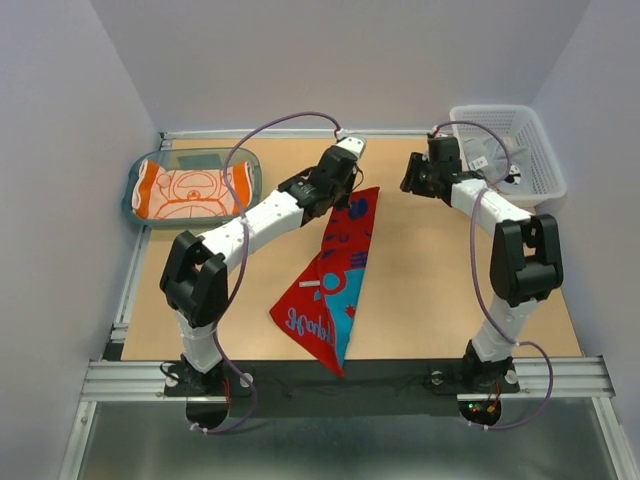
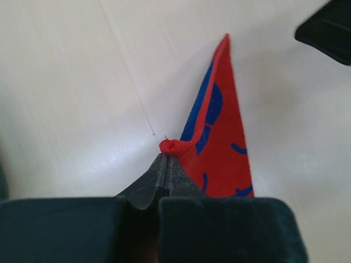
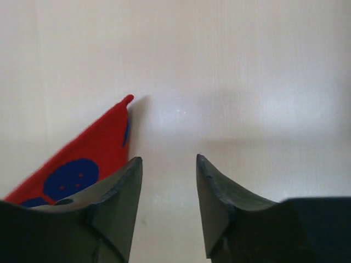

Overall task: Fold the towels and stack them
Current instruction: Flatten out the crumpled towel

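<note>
A red towel with blue marks (image 1: 332,280) lies stretched diagonally on the table, its teal underside showing along one edge. My left gripper (image 1: 338,192) is shut on its far corner; the left wrist view shows the pinched red corner (image 2: 173,146) at the closed fingertips (image 2: 166,164). My right gripper (image 1: 412,178) is open and empty to the right of that corner; the towel's tip (image 3: 88,159) shows left of its fingers (image 3: 123,186). An orange towel with pale lines (image 1: 192,192) lies folded in the teal tray (image 1: 138,172). A light grey towel (image 1: 492,152) sits in the white basket (image 1: 535,170).
The teal tray stands at the back left, the white mesh basket at the back right. Bare wooden table (image 1: 450,290) lies right of the red towel. White walls close the back and sides.
</note>
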Robot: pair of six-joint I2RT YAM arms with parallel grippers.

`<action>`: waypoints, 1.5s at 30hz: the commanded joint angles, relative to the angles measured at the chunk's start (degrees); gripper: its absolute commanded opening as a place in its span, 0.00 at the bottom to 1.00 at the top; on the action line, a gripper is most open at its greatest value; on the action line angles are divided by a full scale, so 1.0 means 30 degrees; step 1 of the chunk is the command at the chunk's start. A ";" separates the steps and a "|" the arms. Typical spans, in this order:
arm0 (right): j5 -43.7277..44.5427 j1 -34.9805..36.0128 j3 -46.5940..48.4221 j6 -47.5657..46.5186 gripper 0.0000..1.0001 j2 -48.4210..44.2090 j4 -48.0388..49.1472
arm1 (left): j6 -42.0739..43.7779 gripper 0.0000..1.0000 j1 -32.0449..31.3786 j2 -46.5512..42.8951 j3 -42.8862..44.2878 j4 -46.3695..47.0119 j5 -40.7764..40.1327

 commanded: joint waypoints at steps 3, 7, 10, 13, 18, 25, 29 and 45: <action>-0.0239 -0.0074 -0.0825 -0.0387 0.57 -0.3312 0.0714 | -0.1910 0.00 -0.1388 -0.3239 -0.0569 0.0085 0.1407; 0.2157 -0.0074 -0.2347 -0.0007 0.65 -0.5480 0.0744 | -0.3930 0.00 -0.2003 -0.1346 0.0772 0.0731 0.2548; 0.4590 -0.0364 -0.3371 0.0227 0.69 -0.7004 0.0714 | -0.4869 0.02 -0.2852 0.1143 0.3900 0.1374 0.4038; 0.5823 -0.1066 -0.4396 0.0725 0.72 -0.8468 0.0685 | -0.5487 0.32 -0.3672 0.3109 0.5431 0.2049 0.6029; 0.6850 -0.2269 -0.5600 0.1634 0.72 -0.9847 0.0685 | -0.6338 0.68 -0.4494 0.3355 0.5761 0.3568 0.7706; 0.3899 -0.2593 -0.6041 0.1168 0.70 -0.9704 0.0685 | -0.6456 0.84 -0.4466 -0.2031 -0.1498 0.4863 0.4930; -0.0638 -0.2535 -0.6246 0.0405 0.61 -0.8913 0.0655 | -0.6192 0.75 -0.3997 -0.4553 -0.6152 0.4046 0.2148; -0.3204 -0.0074 -0.9938 0.2396 0.31 -0.5809 -0.0194 | -0.7159 0.43 -0.3294 -0.3650 -1.1760 -0.0994 0.0266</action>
